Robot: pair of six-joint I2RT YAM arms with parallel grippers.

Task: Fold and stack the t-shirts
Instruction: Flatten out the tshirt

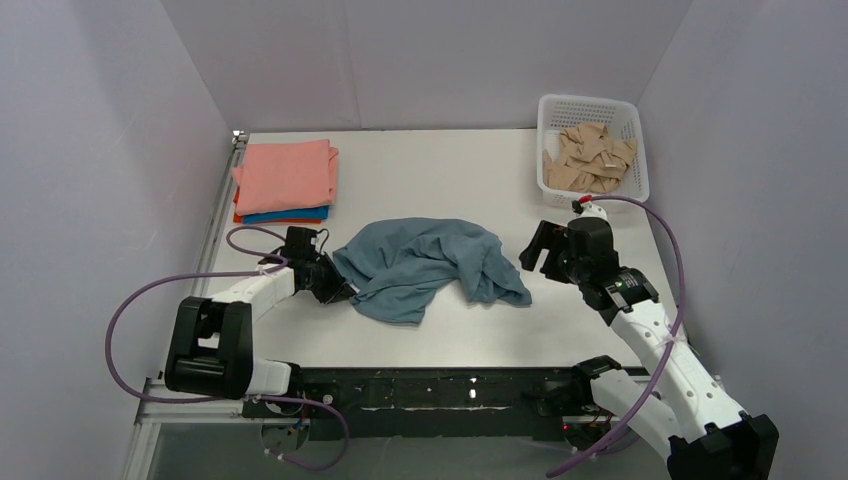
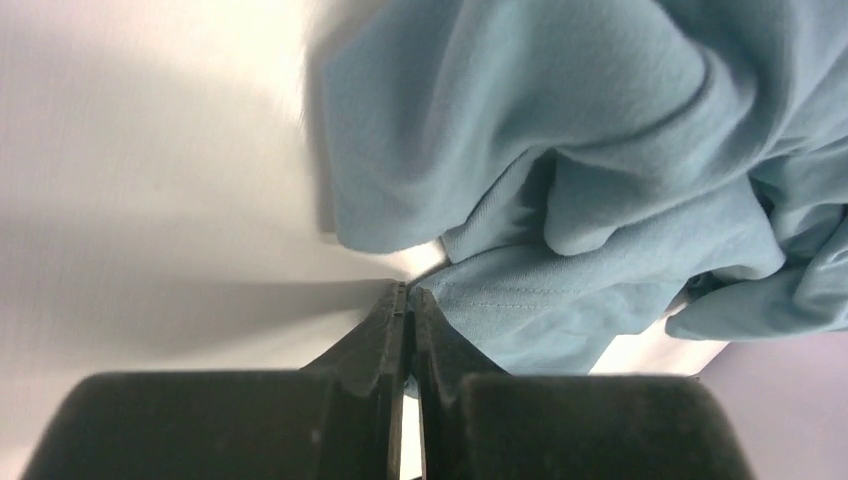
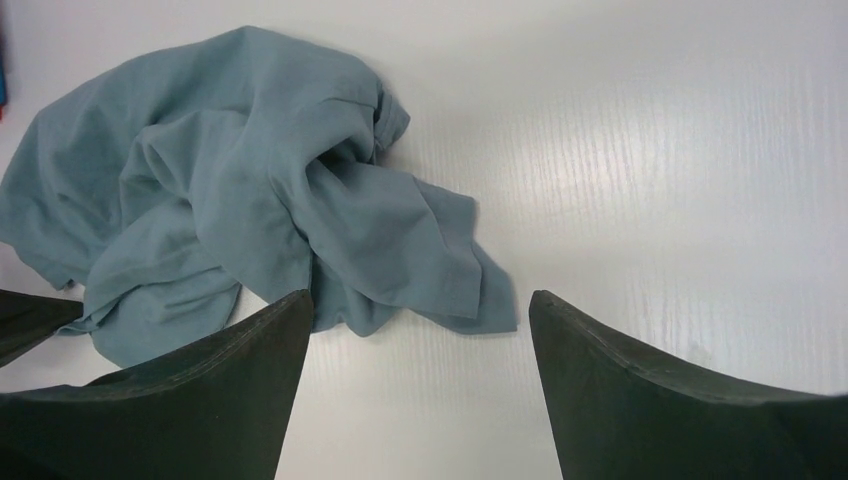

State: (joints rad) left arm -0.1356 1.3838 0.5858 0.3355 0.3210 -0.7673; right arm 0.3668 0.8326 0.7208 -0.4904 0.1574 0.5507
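Observation:
A dusty grey-blue t-shirt (image 1: 425, 262) lies crumpled in the middle of the white table (image 1: 450, 160). My left gripper (image 1: 345, 290) is shut at the shirt's left edge; in the left wrist view its jaws (image 2: 408, 290) are pressed together with a hemmed edge of the shirt (image 2: 560, 130) pinched at the tips. My right gripper (image 1: 535, 250) is open and empty, just right of the shirt; in the right wrist view (image 3: 419, 293) the shirt (image 3: 230, 180) lies ahead of and left of the fingers. A folded stack sits at the back left: salmon-pink shirt (image 1: 285, 175) on top, bright blue (image 1: 290, 213) below, orange-red (image 1: 239, 216) at the bottom.
A white plastic basket (image 1: 592, 101) holding several beige pieces (image 1: 590, 160) stands at the back right. Purple-grey walls enclose the table on three sides. The arm bases and a black rail (image 1: 430, 390) run along the near edge.

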